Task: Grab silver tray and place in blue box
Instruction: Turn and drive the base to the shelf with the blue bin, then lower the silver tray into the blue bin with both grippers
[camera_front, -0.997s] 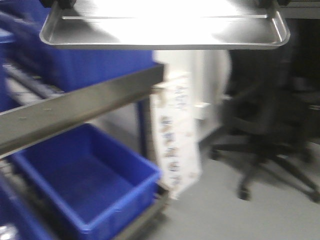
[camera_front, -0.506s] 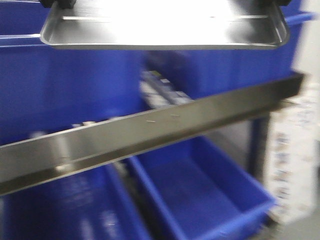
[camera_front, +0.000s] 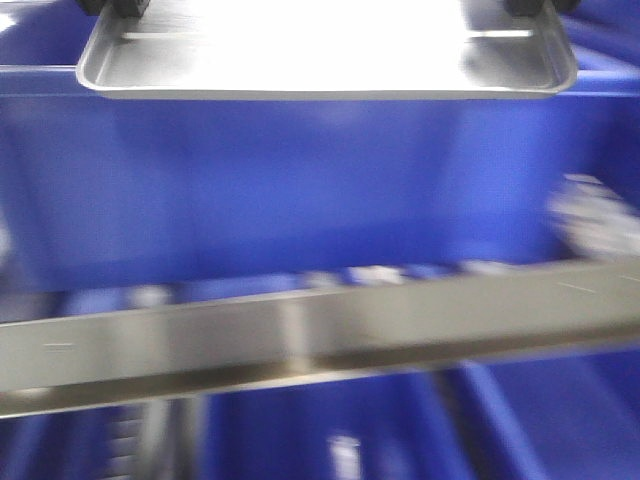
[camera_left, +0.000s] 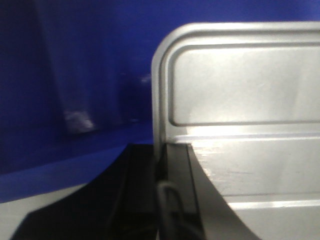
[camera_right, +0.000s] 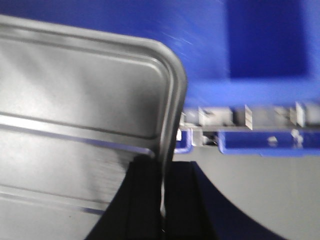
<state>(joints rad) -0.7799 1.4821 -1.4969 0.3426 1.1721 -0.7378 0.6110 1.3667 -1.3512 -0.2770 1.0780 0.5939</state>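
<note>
my left gripper (camera_left: 159, 160) is pinching the rim at the left short end of the silver tray (camera_left: 245, 85), one finger under the lip and one over it; my right gripper (camera_right: 164, 172) is clamped the same way on the opposite end, near that rounded corner; so the tray hangs level between both of them, up in the air, bottom ribs showing; front view is pretty smeared, but the tray sits at the top of frame with the big wall of the blue box (camera_front: 300, 190) right behind and below it; can't tell if it's actually over the opening; a grey metal rail (camera_front: 300, 340) runs across lower down, more blue bins under it
</note>
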